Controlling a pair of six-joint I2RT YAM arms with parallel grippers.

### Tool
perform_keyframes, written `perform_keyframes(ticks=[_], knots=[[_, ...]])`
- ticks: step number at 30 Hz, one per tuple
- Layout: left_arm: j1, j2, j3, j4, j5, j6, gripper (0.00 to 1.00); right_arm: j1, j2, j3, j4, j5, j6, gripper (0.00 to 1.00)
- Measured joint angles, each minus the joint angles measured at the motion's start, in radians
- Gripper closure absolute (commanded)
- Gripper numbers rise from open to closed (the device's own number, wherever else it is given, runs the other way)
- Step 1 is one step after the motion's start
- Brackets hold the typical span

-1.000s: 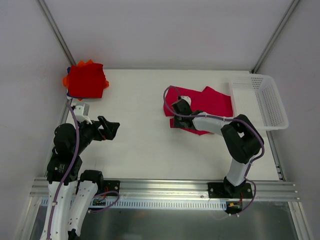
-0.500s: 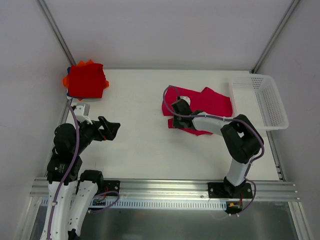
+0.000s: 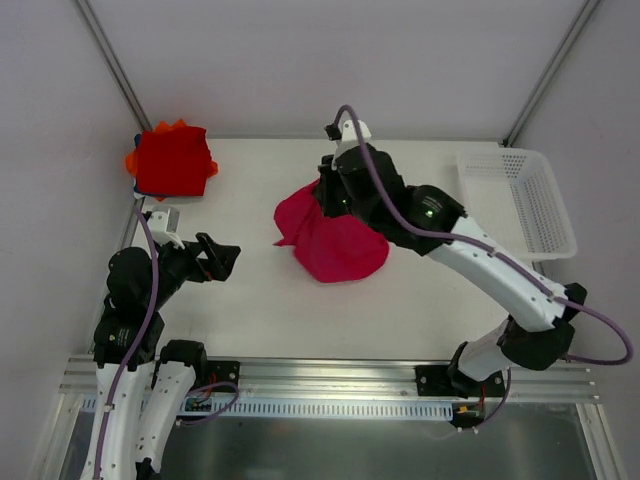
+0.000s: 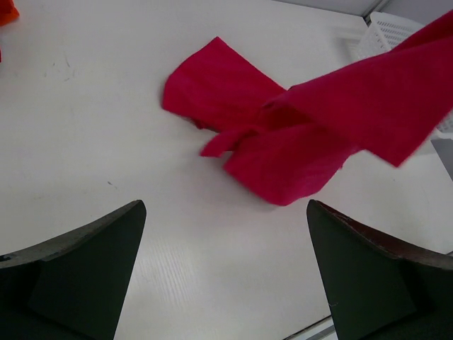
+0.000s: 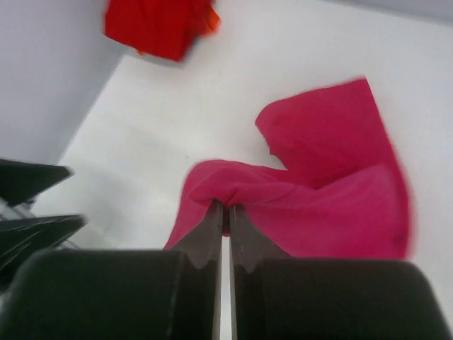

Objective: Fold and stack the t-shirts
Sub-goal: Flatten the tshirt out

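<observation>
My right gripper [image 3: 325, 196] is shut on an edge of the crimson-pink t-shirt [image 3: 335, 240] and holds it lifted above the middle of the table; the cloth hangs down and partly drags on the surface. In the right wrist view the closed fingertips [image 5: 225, 209] pinch a fold of the crimson-pink t-shirt [image 5: 340, 205]. The left wrist view shows the same shirt [image 4: 283, 142] ahead. My left gripper [image 3: 222, 260] is open and empty at the left, apart from the shirt. A folded stack of bright red and orange t-shirts [image 3: 172, 160] lies at the far left corner.
A white perforated basket [image 3: 520, 200] stands at the right edge of the table. The white table [image 3: 260, 300] is bounded by grey walls on the left, back and right. The folded stack also shows in the right wrist view [image 5: 159, 25].
My right gripper has lifted the crimson-pink t-shirt off the table and carried it up and to the left. The shirt now hangs bunched. The left arm has not moved.
</observation>
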Motion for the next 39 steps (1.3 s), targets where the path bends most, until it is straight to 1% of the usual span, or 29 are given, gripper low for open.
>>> perform_keyframes(ticks=[2,4,6,8,11,14,15,17,19,21,23,29,31,33,36,39], knots=[[0.000,0.000,0.000,0.000,0.000,0.000,0.01,0.055,-0.033,0.122,-0.065,0.030,-0.027,1.00],[0.000,-0.001,0.000,0.000,0.000,0.000,0.01,0.093,-0.066,0.200,-0.114,0.063,-0.050,1.00],[0.000,-0.002,0.000,0.000,0.000,0.000,0.01,0.117,-0.118,0.238,-0.158,0.103,-0.071,1.00],[0.000,-0.003,0.000,0.000,0.000,0.000,0.01,0.124,-0.182,0.227,-0.189,0.151,-0.081,1.00],[0.000,-0.005,0.000,0.000,0.000,0.000,0.01,0.127,-0.352,0.101,-0.210,0.258,-0.083,1.00],[0.000,-0.005,0.000,0.000,0.000,0.000,0.01,0.127,-0.554,-0.094,-0.220,0.353,-0.043,0.99],[0.000,-0.005,0.000,0.000,0.000,0.000,0.01,0.127,-0.635,-0.185,-0.212,0.388,-0.014,1.00],[0.000,-0.005,0.000,0.000,0.001,0.000,0.01,0.126,-0.781,-0.345,-0.262,0.449,0.058,1.00],[0.000,-0.005,0.000,0.000,0.002,0.000,0.01,0.125,-0.859,-0.456,-0.308,0.494,0.140,1.00],[0.000,-0.005,0.000,0.000,0.003,0.000,0.01,0.124,-0.875,-0.543,-0.372,0.524,0.216,1.00],[0.000,-0.005,0.000,0.000,0.004,0.000,0.01,0.124,-0.826,-0.585,-0.440,0.536,0.281,1.00],[0.000,-0.005,0.000,0.001,0.006,0.000,0.01,0.124,-0.668,-0.587,-0.521,0.556,0.385,1.00],[0.000,-0.003,-0.001,0.004,0.018,0.000,0.01,0.124,-0.655,-0.591,-0.529,0.560,0.409,1.00],[-0.001,0.012,-0.002,0.016,0.058,-0.003,0.01,0.124,-0.665,-0.602,-0.534,0.571,0.430,1.00],[-0.034,0.110,0.000,0.043,0.142,-0.022,0.01,0.124,-0.697,-0.626,-0.541,0.585,0.456,1.00],[-0.118,0.253,0.004,0.065,0.188,-0.061,0.01,0.124,-0.731,-0.648,-0.549,0.601,0.478,1.00]])
